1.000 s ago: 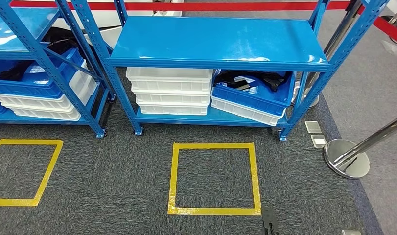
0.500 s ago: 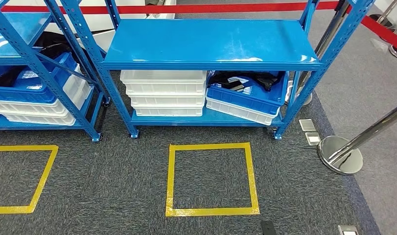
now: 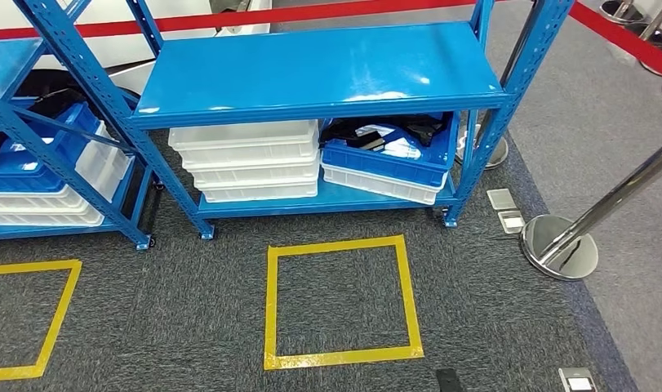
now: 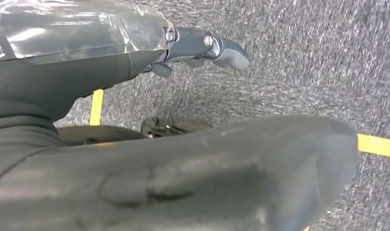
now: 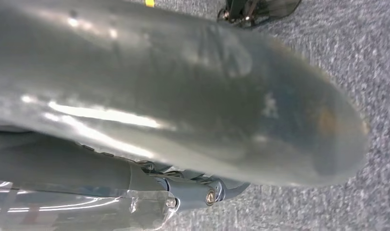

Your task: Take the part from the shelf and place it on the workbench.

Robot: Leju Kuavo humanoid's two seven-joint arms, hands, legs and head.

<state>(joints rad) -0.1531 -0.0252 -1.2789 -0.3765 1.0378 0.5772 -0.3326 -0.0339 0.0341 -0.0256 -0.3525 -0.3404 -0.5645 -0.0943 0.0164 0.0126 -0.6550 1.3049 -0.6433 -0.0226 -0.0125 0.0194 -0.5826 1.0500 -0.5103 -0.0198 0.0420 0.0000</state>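
blue bin [image 3: 388, 159] of dark parts sits tilted on lower shelf [image 3: 327, 200].

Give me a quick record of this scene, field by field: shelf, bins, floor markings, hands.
shelf: blue rack, top level bare
lower level: stack of white bins beside a tilted blue bin holding dark parts
floor: yellow tape square on grey carpet in front of the rack
barrier: chrome post base off to the side, red belt behind the rack
left hand: above the carpet, holds nothing
right hand: above the carpet, grip unclear
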